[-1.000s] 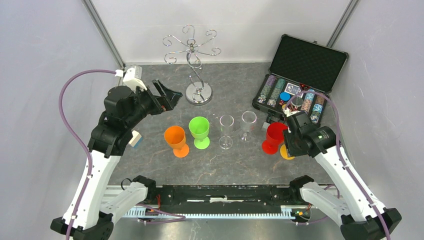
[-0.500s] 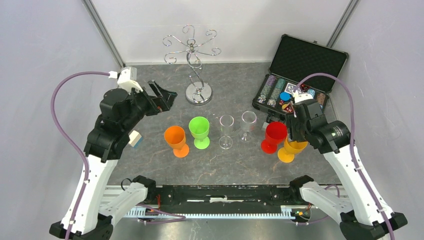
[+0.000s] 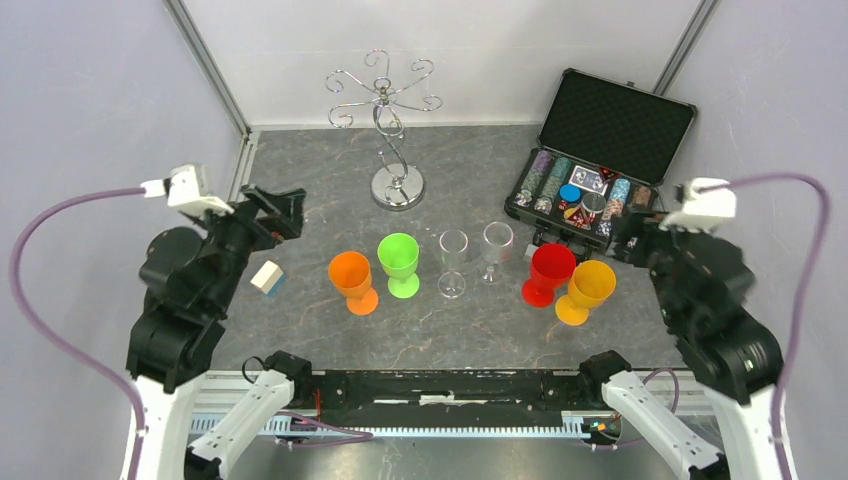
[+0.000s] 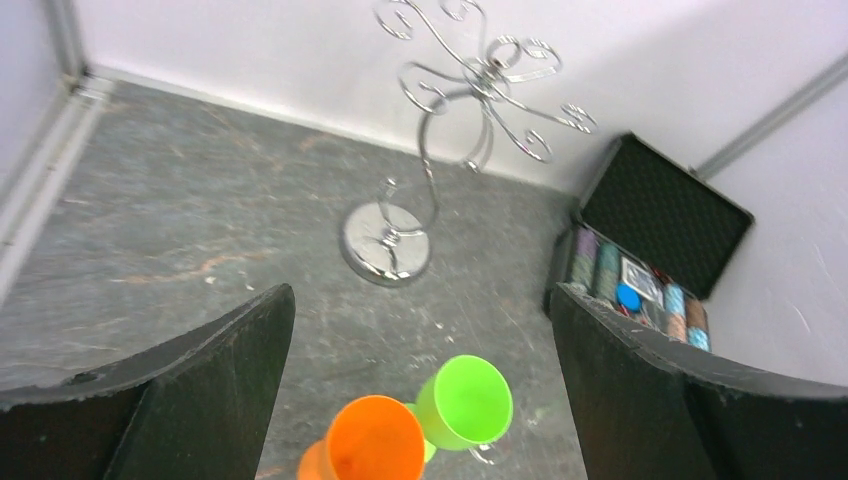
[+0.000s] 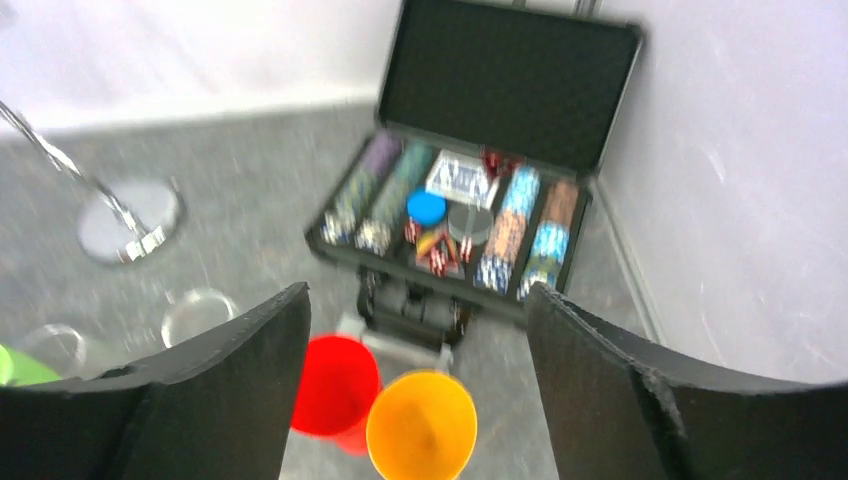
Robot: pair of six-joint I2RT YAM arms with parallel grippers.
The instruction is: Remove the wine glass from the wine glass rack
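Left fingers [image 4: 200, 390], right fingers [image 5: 200, 400] wide apart, arms high.

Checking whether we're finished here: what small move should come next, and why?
Probably just retract and stop: the wine glass rack hangs empty, six glasses stand on the table, and the left gripper and right gripper are open, holding nothing.
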